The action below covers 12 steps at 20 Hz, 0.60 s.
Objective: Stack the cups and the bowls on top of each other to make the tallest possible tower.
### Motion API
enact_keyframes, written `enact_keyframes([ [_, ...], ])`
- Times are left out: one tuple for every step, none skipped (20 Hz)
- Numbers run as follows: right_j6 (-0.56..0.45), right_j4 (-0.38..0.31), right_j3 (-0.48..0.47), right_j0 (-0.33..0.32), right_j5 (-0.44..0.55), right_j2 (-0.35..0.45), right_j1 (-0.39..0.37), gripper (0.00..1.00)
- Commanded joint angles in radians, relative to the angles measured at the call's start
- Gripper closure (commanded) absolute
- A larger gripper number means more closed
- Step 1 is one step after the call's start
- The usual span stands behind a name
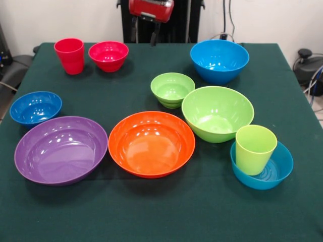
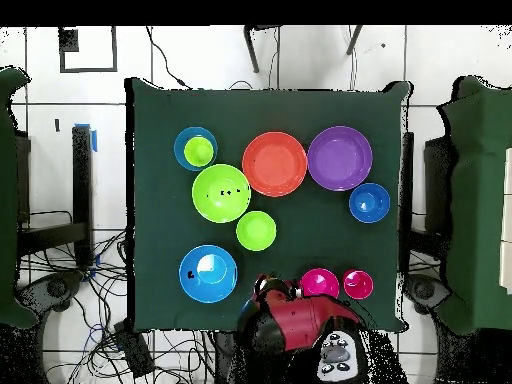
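Observation:
The lime-green tumbler (image 1: 255, 147) stands upright inside the teal-blue bowl (image 1: 275, 174) at the front right; they also show in the overhead view, tumbler (image 2: 199, 150) in bowl (image 2: 184, 140). The red tumbler (image 1: 69, 55) and the small red bowl (image 1: 108, 55) stand side by side at the far left, apart from each other. The small dark-blue bowl (image 1: 35, 107) sits by the purple bowl at the left edge. My gripper (image 1: 145, 38) hangs open and empty at the table's far edge, just right of the red bowl; in the overhead view the gripper (image 2: 272, 288) is beside the red bowl (image 2: 319, 283).
A purple bowl (image 1: 60, 149) and an orange bowl (image 1: 151, 143) sit at the front. A big lime-green bowl (image 1: 217, 113) touches a small ribbed green bowl (image 1: 172, 89) mid-table. A large blue bowl (image 1: 219, 60) stands at the far right.

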Motion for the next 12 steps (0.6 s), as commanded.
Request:
enact_keyframes([
  [0.003,-0.077,-0.142,-0.022,-0.087,0.064,0.079,0.0],
  [0.006,-0.077,-0.154,-0.023,-0.091,0.069,0.087,0.0],
  [0.008,-0.075,-0.163,-0.022,-0.09,0.07,0.091,0.0],
  [0.01,-0.072,-0.171,-0.02,-0.089,0.07,0.095,0.0],
  [0.012,-0.072,-0.175,-0.015,-0.091,0.065,0.096,0.0],
  [0.013,-0.071,-0.179,-0.011,-0.093,0.059,0.098,0.0],
  [0.011,-0.074,-0.178,-0.015,-0.088,0.06,0.094,0.0],
  [0.009,-0.079,-0.175,-0.018,-0.088,0.057,0.092,0.0],
  [0.003,-0.086,-0.172,-0.026,-0.08,0.06,0.082,0.0],
  [-0.003,-0.096,-0.167,-0.037,-0.078,0.064,0.077,0.0],
  [-0.013,-0.107,-0.163,-0.052,-0.067,0.075,0.064,0.0],
  [-0.022,-0.116,-0.161,-0.067,-0.056,0.087,0.056,0.0],
])
